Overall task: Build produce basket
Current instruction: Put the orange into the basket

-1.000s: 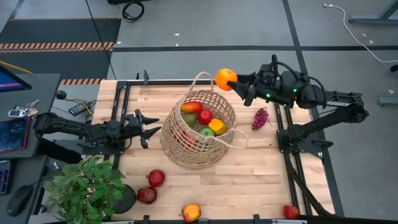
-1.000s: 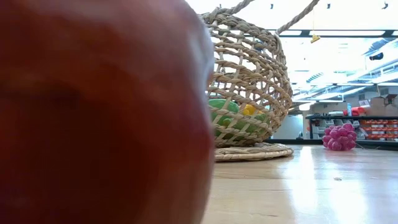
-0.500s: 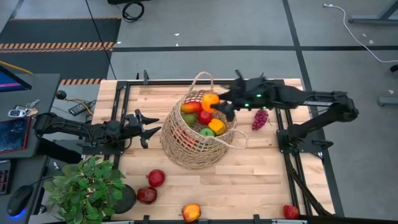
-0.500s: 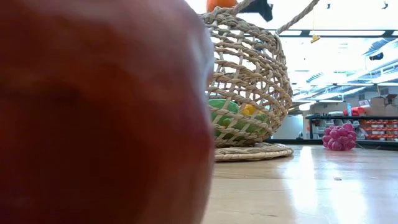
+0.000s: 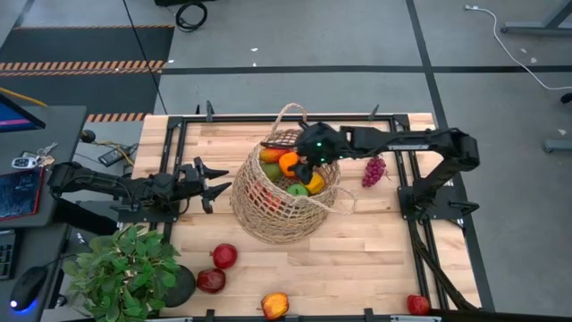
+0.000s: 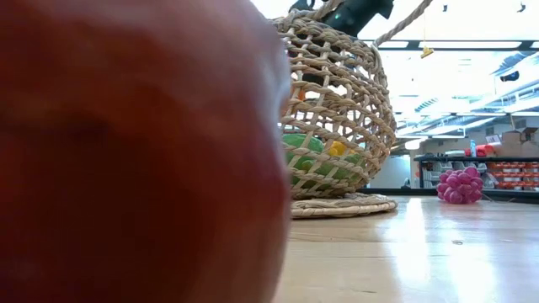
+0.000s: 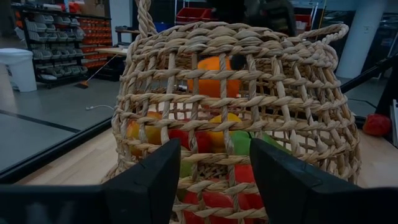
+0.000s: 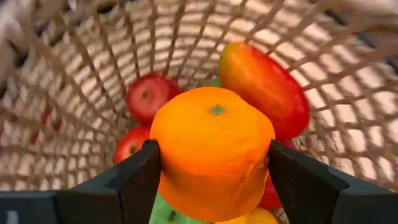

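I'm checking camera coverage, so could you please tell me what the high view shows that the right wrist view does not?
Only the high view shows the left pincer open beside the basket, the grape bunch, loose fruit and the potted plant. Only the right wrist view shows the right pincer clamped on the orange at close range. Both show the orange above the fruit inside the basket.

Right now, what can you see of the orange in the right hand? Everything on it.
The orange is round, bright and matte, its pitted skin showing a small green stem star on top. The right hand is shut on it, one dark finger pressed to each side. It hangs inside the basket, above a mango, red apples and green fruit, touching none visibly.
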